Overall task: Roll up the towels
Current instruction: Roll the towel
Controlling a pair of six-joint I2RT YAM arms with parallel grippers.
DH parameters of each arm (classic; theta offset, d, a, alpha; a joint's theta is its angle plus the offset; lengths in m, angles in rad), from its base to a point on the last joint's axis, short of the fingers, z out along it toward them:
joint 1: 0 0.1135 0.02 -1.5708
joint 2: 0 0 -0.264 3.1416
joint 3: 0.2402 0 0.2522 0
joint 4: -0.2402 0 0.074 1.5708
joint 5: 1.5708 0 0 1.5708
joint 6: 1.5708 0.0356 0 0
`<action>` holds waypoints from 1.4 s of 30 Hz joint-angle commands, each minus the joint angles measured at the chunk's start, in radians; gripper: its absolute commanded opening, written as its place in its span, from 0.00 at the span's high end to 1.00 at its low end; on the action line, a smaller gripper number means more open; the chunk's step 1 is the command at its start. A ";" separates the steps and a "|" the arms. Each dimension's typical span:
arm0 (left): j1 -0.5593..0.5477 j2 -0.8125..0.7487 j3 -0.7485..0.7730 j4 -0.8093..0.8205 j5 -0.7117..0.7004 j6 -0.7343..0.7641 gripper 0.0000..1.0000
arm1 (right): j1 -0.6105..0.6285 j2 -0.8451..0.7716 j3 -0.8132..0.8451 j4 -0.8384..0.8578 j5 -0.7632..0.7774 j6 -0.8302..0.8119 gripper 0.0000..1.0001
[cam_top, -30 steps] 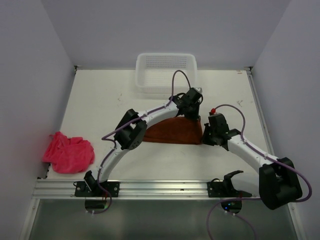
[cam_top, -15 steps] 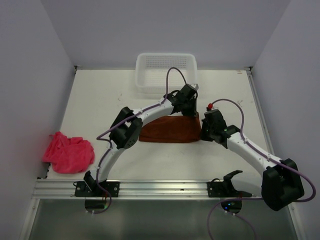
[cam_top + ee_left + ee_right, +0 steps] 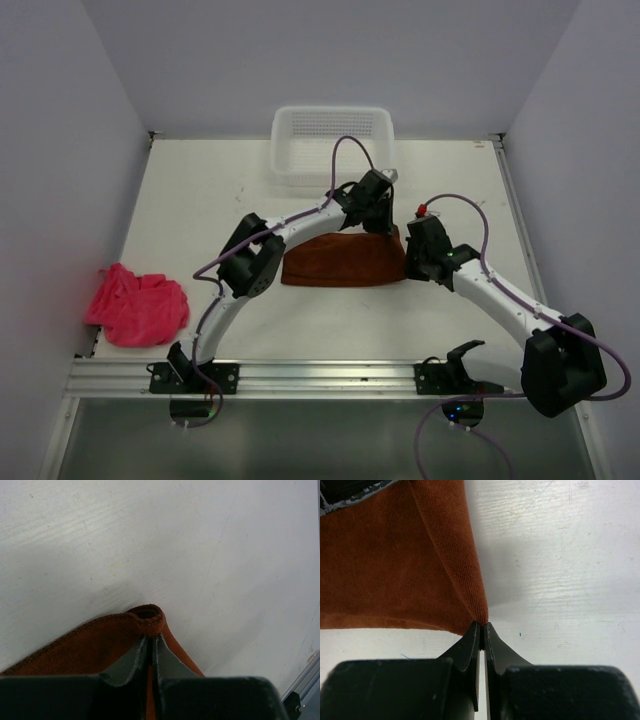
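The rust-brown towel (image 3: 340, 265) lies in the middle of the bench (image 3: 200, 200). It is on the near side of the white basket (image 3: 290, 170) and does not touch it. From above it looks like a wide, low shape, long from side to side. Both arms reach in to its right end.

The left gripper (image 3: 151, 639) is at the far right corner of the rust-brown towel. Its two fingers are pressed close together, with just a thin slit between them. The thick sewn edge of the towel curls over the tips, and the cloth runs down on both sides of the fingers. So this gripper is pinching the towel's corner.

The right gripper (image 3: 482, 627) is at the near right corner of the same towel. Its fingers are squeezed tight too. The pointed corner of the cloth goes right in between the tips. A soft fold runs up the towel from that corner. The bench to the right of it is white, with small scratches and a gray shadow.

The pink towel (image 3: 137, 305) sits in a crumpled heap at the left edge of the bench. It is well apart from the rust-brown towel and from both grippers.

The basket stands at the back of the bench, by the wall.
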 commanded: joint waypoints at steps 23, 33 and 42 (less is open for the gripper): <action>0.054 -0.067 -0.120 0.122 0.027 0.054 1.00 | 0.048 0.095 0.073 0.050 -0.044 -0.064 0.97; 0.061 -0.056 -0.145 0.142 0.039 0.051 1.00 | 0.064 0.110 0.067 0.087 -0.028 -0.004 0.54; 0.061 -0.057 -0.151 0.150 0.049 0.048 1.00 | 0.113 0.173 0.096 0.095 0.093 0.071 0.47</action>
